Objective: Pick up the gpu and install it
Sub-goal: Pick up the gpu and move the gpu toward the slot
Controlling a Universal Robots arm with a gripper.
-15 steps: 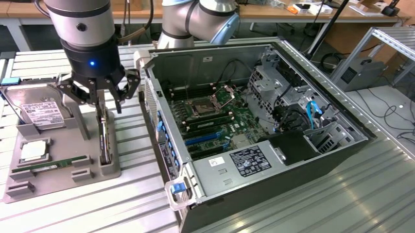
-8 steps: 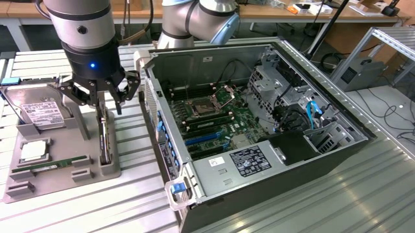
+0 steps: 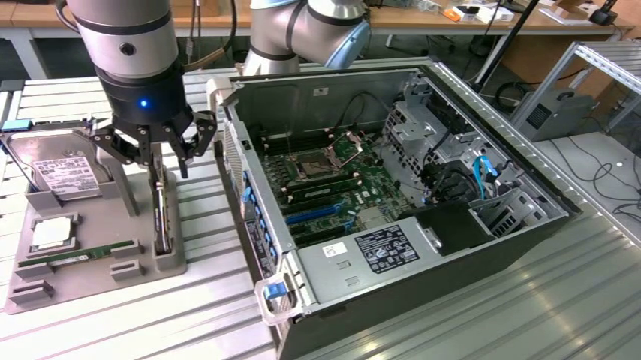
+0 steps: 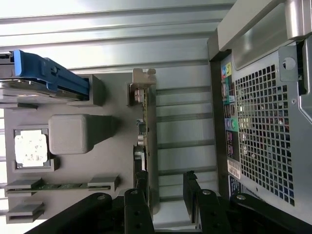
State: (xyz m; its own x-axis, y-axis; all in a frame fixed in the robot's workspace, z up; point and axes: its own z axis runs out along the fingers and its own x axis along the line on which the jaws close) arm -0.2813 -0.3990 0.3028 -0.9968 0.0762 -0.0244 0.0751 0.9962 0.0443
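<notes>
The gpu (image 3: pixel 161 217) stands on edge in a slot of the grey holder tray (image 3: pixel 140 225), to the exterior view's left of the open computer case (image 3: pixel 401 187). It is a thin dark card; its silver end bracket (image 4: pixel 144 78) shows in the wrist view, with the board (image 4: pixel 147 126) running toward the fingers. My gripper (image 3: pixel 158 166) hangs directly over the card, open, a finger on each side of it. In the wrist view my gripper (image 4: pixel 165 183) has one fingertip (image 4: pixel 141 180) close against the card and the other well apart. Nothing is held.
The tray also carries a silver hard drive (image 3: pixel 62 176) with a blue rail (image 4: pixel 46 75), a processor chip (image 3: pixel 48 234) and a green memory stick (image 3: pixel 85 255). The case's perforated back panel (image 4: pixel 263 131) lies close beside the tray. Its motherboard (image 3: pixel 331 187) with blue slots is exposed.
</notes>
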